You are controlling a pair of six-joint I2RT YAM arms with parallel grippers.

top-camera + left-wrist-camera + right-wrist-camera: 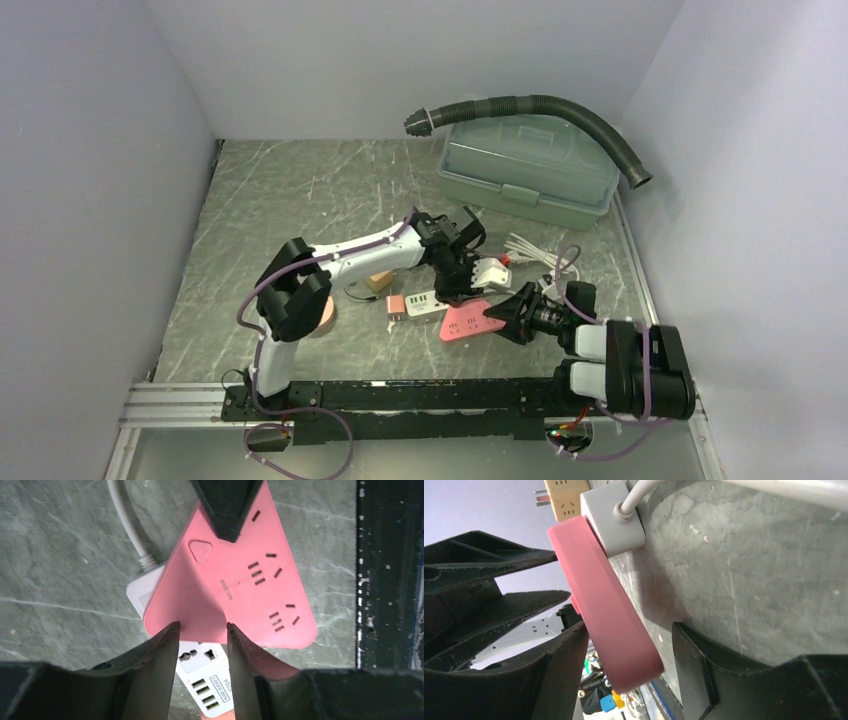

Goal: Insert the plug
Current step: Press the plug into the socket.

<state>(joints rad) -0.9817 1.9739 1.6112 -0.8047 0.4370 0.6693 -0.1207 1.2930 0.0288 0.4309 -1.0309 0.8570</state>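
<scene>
A pink power strip [465, 322] lies tilted on the marbled table, its back edge resting on a white strip with USB sockets [425, 302]. From above, my left gripper [202, 627] hovers open over the spot where the two strips overlap, with nothing between its fingers. My right gripper [629, 630] is open and straddles the pink strip's [609, 620] right end, with a gap at one finger. A small pink-and-tan plug adapter [397, 305] with metal prongs lies at the white strip's left end. A white plug-like piece [492, 268] sits behind the left gripper [462, 290].
A grey-green lidded box [525, 165] stands at the back right with a black corrugated hose [560, 108] over it. A coiled white cable [530, 250] lies behind the right gripper [498, 315]. A tan block [378, 282] sits by the left arm. Walls close in on three sides.
</scene>
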